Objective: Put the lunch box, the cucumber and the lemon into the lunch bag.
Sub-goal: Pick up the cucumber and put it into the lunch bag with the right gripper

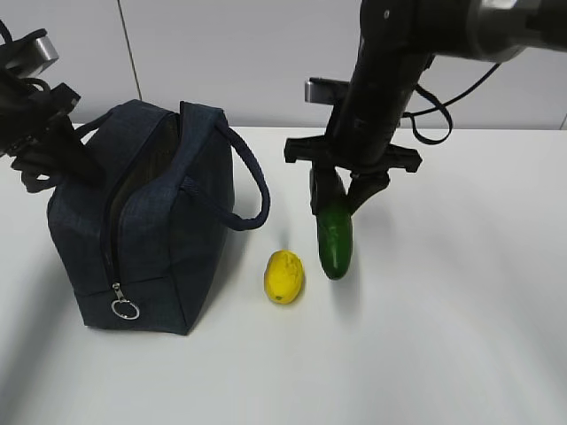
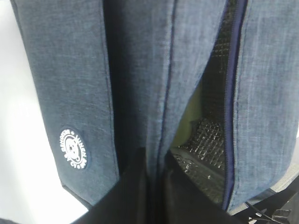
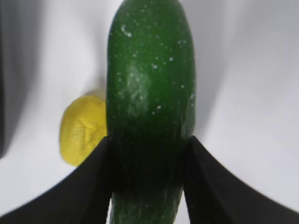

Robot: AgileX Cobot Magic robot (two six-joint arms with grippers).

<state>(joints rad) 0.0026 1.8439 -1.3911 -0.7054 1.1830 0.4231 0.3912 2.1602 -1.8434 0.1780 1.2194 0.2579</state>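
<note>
Cucumber [image 1: 336, 243] hangs nearly upright in the right gripper [image 1: 338, 199], the fingers [image 3: 84, 186] clamped on its upper end so the free end points down at the table [image 1: 461, 336], seemingly just off it or barely touching (the exterior view won't settle that). Held by one end like this, it should drop lengthwise through the bag's slot. The lemon [image 1: 283, 275] lies on the table just beside it, between cucumber and bag [image 1: 146, 221]. The left gripper [image 1: 62, 150] sits at the bag's far top edge and appears to pinch the fabric there, presumably to keep the unzipped mouth spread. Inside, against the silvery lining, I glimpse something pale green, likely the box [image 2: 187, 121] lid, already in.
</note>
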